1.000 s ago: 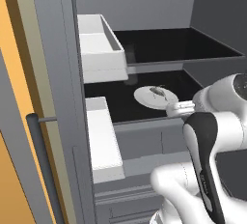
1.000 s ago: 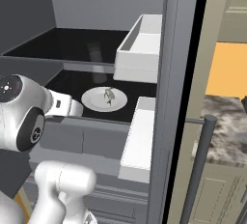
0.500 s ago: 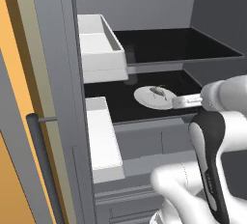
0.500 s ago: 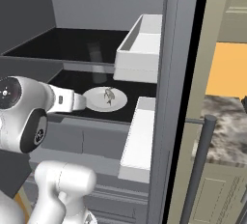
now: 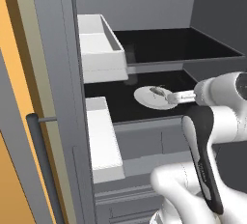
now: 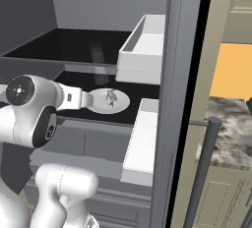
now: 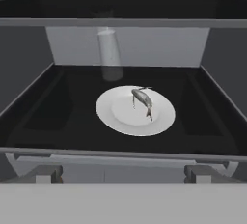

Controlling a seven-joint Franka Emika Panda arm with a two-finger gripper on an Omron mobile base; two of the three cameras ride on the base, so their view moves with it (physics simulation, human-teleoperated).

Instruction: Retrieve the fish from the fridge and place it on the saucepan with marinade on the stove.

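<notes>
Fridge [image 5: 62,35]: you see top and lower drawers cut by frame edges in both base views. Gripper [image 7: 123,174] at fridge shelf lip: fingertips visible near lower edge in hand view. Fish [image 7: 143,100] on plate [image 7: 116,117]: details too small.

Arm [image 5: 212,121]: glossy white shell, fat rounded links, bulbous at joints. Dark/black band runs lengthwise down the upper link in left base view, tapering w/ rounded end. Right base view: big white joint housing w/ round dark-grey end cap [image 6: 20,90], small light centre dot + marks; below it a black oval panel w/ small grey mark. Slim white wrist segment w/ short grey collar. Lower links white, smooth, cylinder-like, soft shading. Fingers [image 7: 47,173]: grey blocky tips, small reddish edge on one. No cables or screws visible.
</notes>
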